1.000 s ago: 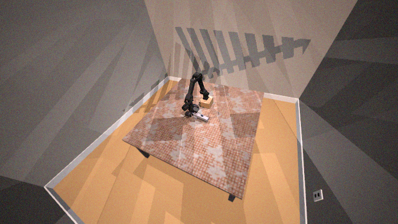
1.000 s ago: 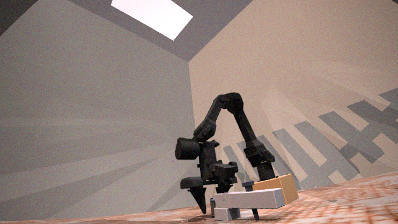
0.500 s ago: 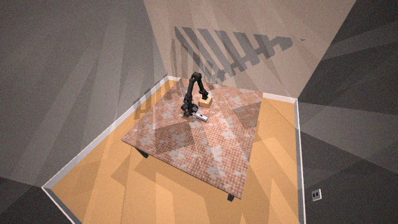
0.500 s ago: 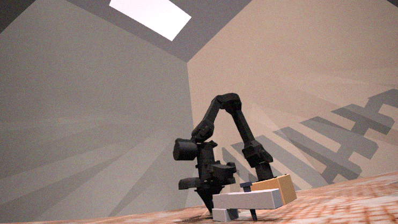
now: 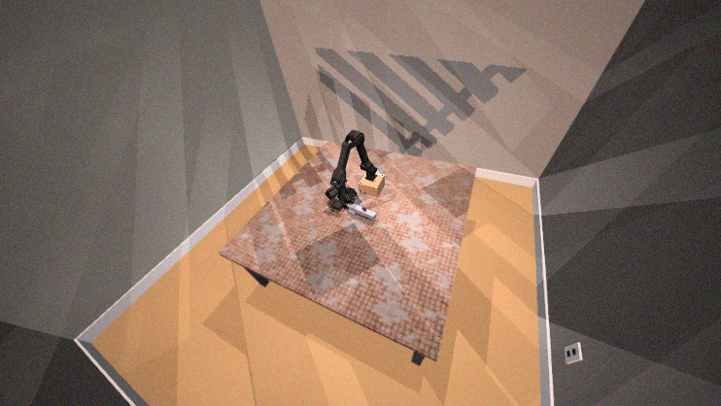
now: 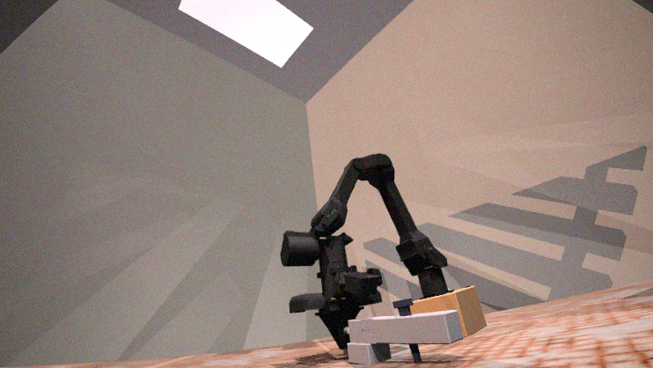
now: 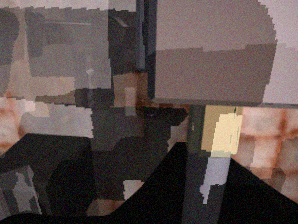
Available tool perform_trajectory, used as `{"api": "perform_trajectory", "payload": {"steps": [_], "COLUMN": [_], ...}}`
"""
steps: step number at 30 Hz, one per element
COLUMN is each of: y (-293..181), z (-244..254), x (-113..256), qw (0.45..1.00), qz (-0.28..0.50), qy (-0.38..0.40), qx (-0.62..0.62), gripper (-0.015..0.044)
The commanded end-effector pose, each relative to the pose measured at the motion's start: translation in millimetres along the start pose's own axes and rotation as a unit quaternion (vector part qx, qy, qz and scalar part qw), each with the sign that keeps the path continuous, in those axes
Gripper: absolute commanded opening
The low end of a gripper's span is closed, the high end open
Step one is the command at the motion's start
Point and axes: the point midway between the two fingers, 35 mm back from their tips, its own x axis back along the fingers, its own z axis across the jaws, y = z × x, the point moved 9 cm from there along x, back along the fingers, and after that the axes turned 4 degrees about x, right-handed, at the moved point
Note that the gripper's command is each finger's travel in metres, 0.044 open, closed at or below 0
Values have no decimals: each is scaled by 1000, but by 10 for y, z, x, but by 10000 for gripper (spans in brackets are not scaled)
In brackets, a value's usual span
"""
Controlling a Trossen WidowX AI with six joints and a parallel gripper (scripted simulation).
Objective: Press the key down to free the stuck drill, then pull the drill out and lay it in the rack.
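Observation:
A pale lilac block (image 5: 369, 215) (image 6: 411, 327) (image 7: 215, 30) lies beside the arm. A dark blue key (image 6: 402, 303) stands up from its top, and a dark stem shows under the block. The drill (image 7: 222, 135) has a yellow collar and a grey shank at the end of the block; only a small bit of it shows in the exterior view. My gripper (image 6: 340, 346) (image 7: 192, 151) points down at this end, shut on the drill's shank. The collar still sits against the block's end. The rack cannot be told for certain.
A tan wooden box (image 5: 371, 187) (image 6: 470, 311) stands behind the lilac block, with the arm's base on it. A small pale block (image 6: 359, 353) shows low at the lilac block's near end, close to the fingers. All stand on the patterned table (image 5: 353, 262).

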Motion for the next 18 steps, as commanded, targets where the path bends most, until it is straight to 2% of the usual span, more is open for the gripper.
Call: {"api": "perform_trajectory", "payload": {"steps": [1, 18], "y": [-63, -303], "z": [-13, -16], "x": [16, 42], "qw": [1000, 1000], "qz": [2, 4], "qy": [-2, -2], "qx": [2, 2], "gripper": [0, 0]}}
